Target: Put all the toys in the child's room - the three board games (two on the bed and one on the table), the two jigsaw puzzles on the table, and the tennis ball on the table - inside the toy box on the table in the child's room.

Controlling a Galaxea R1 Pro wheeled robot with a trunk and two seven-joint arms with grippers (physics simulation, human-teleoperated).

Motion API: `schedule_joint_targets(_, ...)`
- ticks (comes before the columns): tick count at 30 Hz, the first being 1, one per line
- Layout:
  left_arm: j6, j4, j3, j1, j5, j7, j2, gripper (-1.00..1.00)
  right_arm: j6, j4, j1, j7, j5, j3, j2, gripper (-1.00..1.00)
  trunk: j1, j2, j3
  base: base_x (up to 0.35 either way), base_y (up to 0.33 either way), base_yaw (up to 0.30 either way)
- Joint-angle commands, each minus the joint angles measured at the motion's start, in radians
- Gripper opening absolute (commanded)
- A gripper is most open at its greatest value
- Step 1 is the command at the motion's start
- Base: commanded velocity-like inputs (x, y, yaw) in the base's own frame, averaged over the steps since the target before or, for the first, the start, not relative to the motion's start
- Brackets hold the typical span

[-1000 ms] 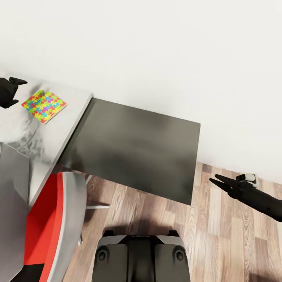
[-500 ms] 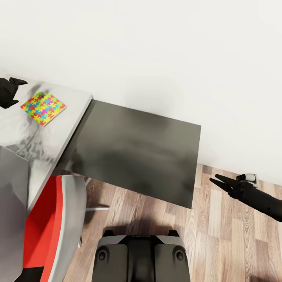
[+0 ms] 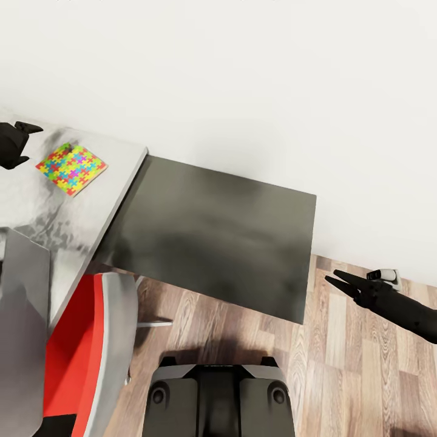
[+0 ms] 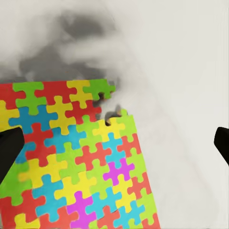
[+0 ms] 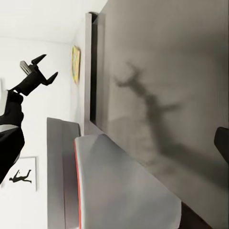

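Spreading across the middle of the head view, the dark grey side cabinet (image 3: 212, 233) sits lower than the desk (image 3: 36, 206) that adjoins it on the robot's left, with white wall behind both and wood-plank floor (image 3: 358, 364) in front. A red chair (image 3: 79, 346) with a grey shell is tucked against the desk's near edge, and a plain grey panel (image 3: 21, 328) beside it may be a wall of the toy box, though I cannot tell for sure.

On the pale desk top, near its far corner by the cabinet, lies one jigsaw puzzle (image 3: 71, 168), flat and apart from anything else. The left end effector (image 3: 17, 144) hangs just beside it, fingers parted and holding nothing; in the left wrist view the puzzle (image 4: 71, 162) lies under and partly between the two dark fingertips at the frame edges. The right end effector (image 3: 341, 282) hovers over the floor past the cabinet, also slightly spread and empty.

The puzzle looks thin, light and stiff, lying flush on a smooth top, so a pinch from straight above would likely find no purchase; taking it by an edge or corner, perhaps after sliding it to overhang the desk, seems the better hold.

No brand, label or writing can be read anywhere; a small framed silhouette picture (image 5: 21, 175) bears no legible text.
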Motion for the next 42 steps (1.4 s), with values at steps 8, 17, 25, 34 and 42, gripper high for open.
schedule_joint_targets(8, 0.002, -0.001, 0.000, 0.001, 0.010, 0.013, 0.000, 1.00, 0.004, 0.000, -0.001, 0.006, 0.004, 0.000, 0.000, 1.00, 0.001, -0.001, -0.001, 0.017, 0.097, 0.000)
schedule_joint_targets(17, 0.000, -0.001, -0.002, 0.002, 0.009, 0.014, 0.000, 1.00, 0.004, 0.000, -0.001, 0.006, 0.004, -0.001, 0.000, 1.00, 0.001, -0.001, -0.001, 0.005, 0.030, 0.000)
schedule_joint_targets(25, -0.001, -0.001, -0.002, 0.007, 0.008, 0.014, -0.001, 1.00, 0.004, 0.000, -0.001, 0.006, 0.004, -0.002, 0.000, 1.00, 0.001, -0.001, -0.001, 0.003, 0.010, 0.000)
schedule_joint_targets(34, -0.002, -0.001, -0.003, 0.013, 0.008, 0.014, -0.002, 1.00, 0.004, 0.000, -0.001, 0.006, 0.004, -0.002, 0.000, 1.00, 0.001, -0.001, -0.001, 0.095, 0.066, 0.000)
schedule_joint_targets(42, -0.007, -0.001, -0.003, 0.027, 0.008, 0.014, -0.003, 1.00, 0.004, 0.000, -0.001, 0.006, 0.004, -0.004, 0.000, 1.00, 0.001, -0.001, -0.001, 0.092, 0.062, 0.000)
